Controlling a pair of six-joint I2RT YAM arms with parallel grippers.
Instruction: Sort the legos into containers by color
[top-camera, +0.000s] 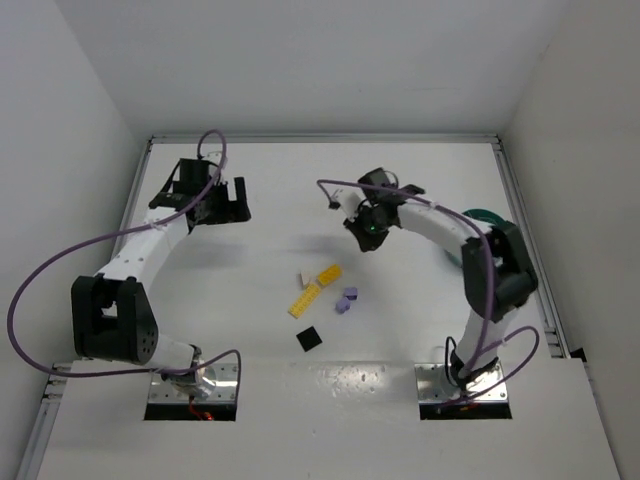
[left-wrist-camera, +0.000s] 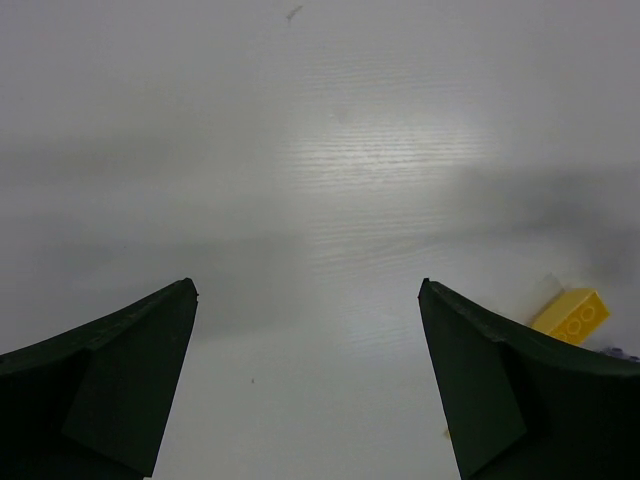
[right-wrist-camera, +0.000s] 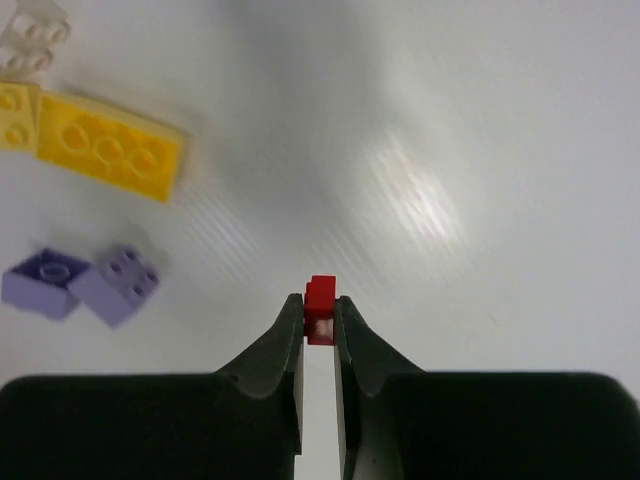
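**Red brick pinched in right claw; dish mostly out of sight**

In the overhead view the right arm hides most of the round teal plastic dish (top-camera: 487, 214). Only an arc of its rim shows, at 3 o'clock from the table's middle, and its compartments cannot be made out. The small red plastic brick (right-wrist-camera: 320, 297) cannot be seen from above, as the right gripper (right-wrist-camera: 320, 318) covers it at 1 o'clock from the loose pile. The right wrist view shows that claw clenched on the brick, whose top pokes past the fingertips. The brick hangs clear of the white table (top-camera: 400, 330). The left gripper (left-wrist-camera: 308, 288) is released, its fingers spread wide over bare table at 10 o'clock from the pile. Its own view catches one yellow piece (left-wrist-camera: 572, 315), partly cut off by its right finger.

Counted from above, near the table's middle:
- Two yellow pieces: a long flat yellow plate (top-camera: 305, 300), with a short yellow brick (top-camera: 329, 272) at its 1 o'clock end.
- One white brick (top-camera: 304, 279), just beside the plate at 12 o'clock.
- Two pale purple bricks (top-camera: 350, 295), side by side at 3 o'clock from the plate.
- One flat black square (top-camera: 310, 339), apart at 6 o'clock.

With the red one, that makes seven pieces and one dish. The six loose pieces lie on the table, well apart from the dish.
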